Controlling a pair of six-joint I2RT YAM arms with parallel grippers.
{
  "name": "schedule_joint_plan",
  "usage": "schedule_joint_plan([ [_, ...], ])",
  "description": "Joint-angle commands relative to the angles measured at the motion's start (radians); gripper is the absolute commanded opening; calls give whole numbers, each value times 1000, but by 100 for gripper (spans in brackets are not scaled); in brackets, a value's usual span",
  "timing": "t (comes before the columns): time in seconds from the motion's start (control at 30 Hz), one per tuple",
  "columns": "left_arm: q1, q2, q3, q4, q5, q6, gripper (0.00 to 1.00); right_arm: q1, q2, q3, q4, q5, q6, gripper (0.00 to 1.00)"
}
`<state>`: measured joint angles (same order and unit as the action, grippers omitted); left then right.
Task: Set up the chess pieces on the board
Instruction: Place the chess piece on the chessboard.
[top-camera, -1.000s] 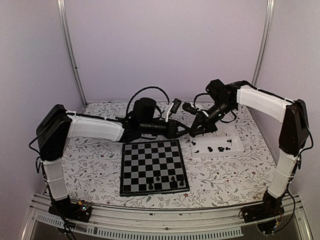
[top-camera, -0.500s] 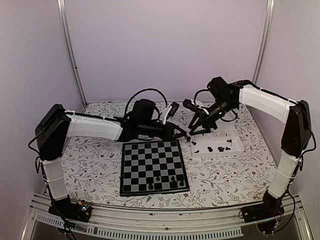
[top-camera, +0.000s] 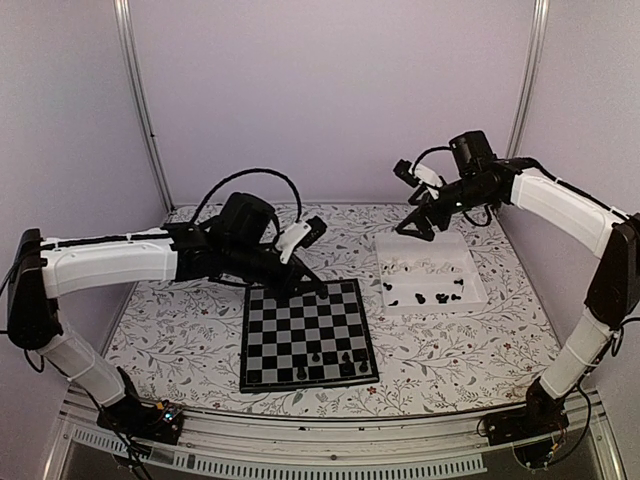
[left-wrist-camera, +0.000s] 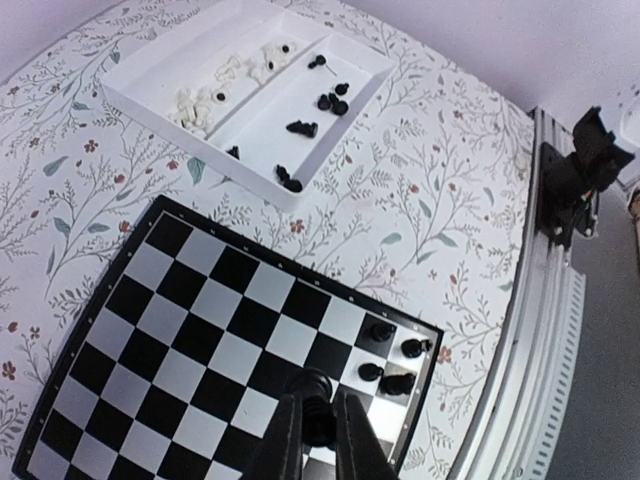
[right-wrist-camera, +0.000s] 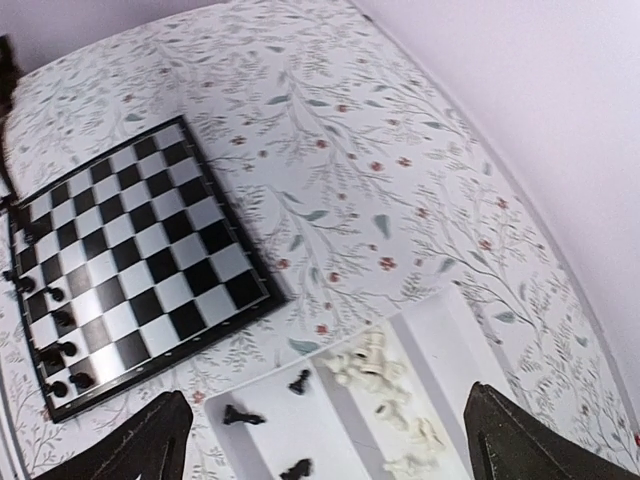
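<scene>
White tray (top-camera: 445, 265) on counter (top-camera: 180, 330): white pieces (left-wrist-camera: 200, 100) in far compartment, black pieces (left-wrist-camera: 330, 100) in near one; left pincer (left-wrist-camera: 318, 420), closed on a black piece (left-wrist-camera: 313, 392), hovers over the board (top-camera: 300, 335); right pincer (top-camera: 417, 230), wide open and empty, above tray

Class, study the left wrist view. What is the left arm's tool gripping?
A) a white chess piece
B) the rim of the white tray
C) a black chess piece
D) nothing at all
C: the left tool is closed on a black chess piece, above the board.
</scene>
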<state>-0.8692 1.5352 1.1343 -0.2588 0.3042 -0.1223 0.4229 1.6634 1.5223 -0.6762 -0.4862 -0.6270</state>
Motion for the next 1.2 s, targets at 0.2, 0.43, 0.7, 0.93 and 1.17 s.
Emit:
schedule_joint_plan([
  [0.2,-137,-23,-37,-239,-62,191,9,-158,64,-191,147,78,256,89],
  [0.43,-193,17,-52,-285,-90,230,8,-164,-103,-485,353,-78,139,96],
  [0.7,-251,81,-39,-271,-124,210,9,-163,-120,-479,327,-130,83,96],
  [0.93,-282,135,-20,-270,-139,201,9,-164,-106,-481,312,-169,73,96],
  [1.17,-297,155,-18,-262,-150,194,9,-164,-99,-479,304,-177,66,97],
])
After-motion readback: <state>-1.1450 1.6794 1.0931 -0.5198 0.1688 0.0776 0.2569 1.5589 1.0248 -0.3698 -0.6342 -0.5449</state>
